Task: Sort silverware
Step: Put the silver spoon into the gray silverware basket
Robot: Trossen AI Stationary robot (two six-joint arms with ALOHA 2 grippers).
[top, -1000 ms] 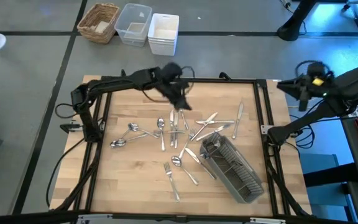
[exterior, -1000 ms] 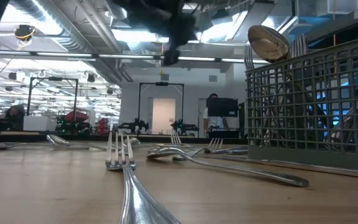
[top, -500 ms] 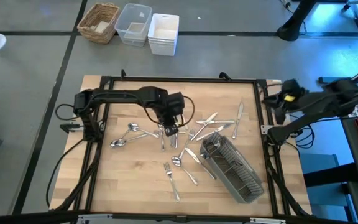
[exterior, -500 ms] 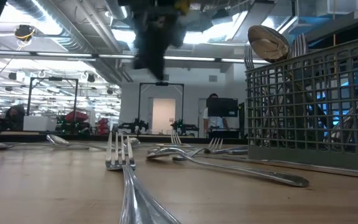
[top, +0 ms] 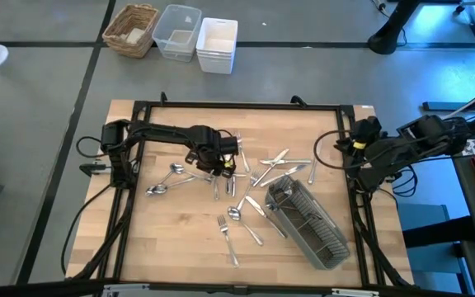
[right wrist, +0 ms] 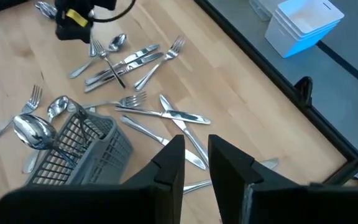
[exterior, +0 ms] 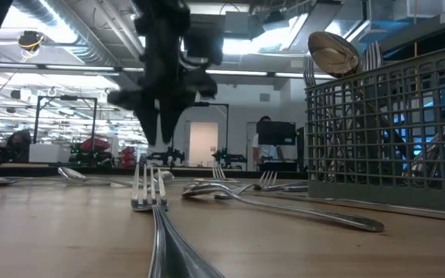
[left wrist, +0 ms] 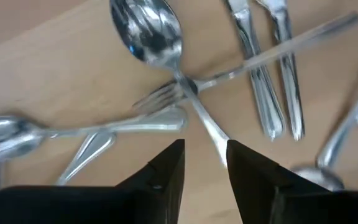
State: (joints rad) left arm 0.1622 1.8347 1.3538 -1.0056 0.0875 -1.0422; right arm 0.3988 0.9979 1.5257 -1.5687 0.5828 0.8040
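Observation:
The silverware (top: 250, 177) lies scattered on the wooden table; some pieces stand in the grey caddy (top: 308, 223), among them a spoon (exterior: 333, 52). My left gripper (left wrist: 205, 152) points down, low over the left part of the pile (top: 221, 167), and is open. A spoon (left wrist: 148, 31) lies under it, crossed by a fork (left wrist: 160, 96); the spoon's handle (left wrist: 207, 124) runs into the gap between the fingers, and I see no touch. My right gripper (right wrist: 196, 146) hangs above the table's right edge (top: 346, 148), slightly open, holding nothing.
Two knives (left wrist: 269, 68) lie beside the spoon. A fork lies near the front edge, right before the low camera (exterior: 149, 193). A black frame (top: 237, 106) rims the table. A wicker basket (top: 132, 29), a clear tub (top: 177, 31) and a white bin (top: 217, 43) stand beyond the far edge.
My left gripper has come down from above the table's far middle onto the left part of the pile, toward the near edge, rolling its wrist as it tipped to point down. My right gripper has moved from outside the right edge toward the table and lower.

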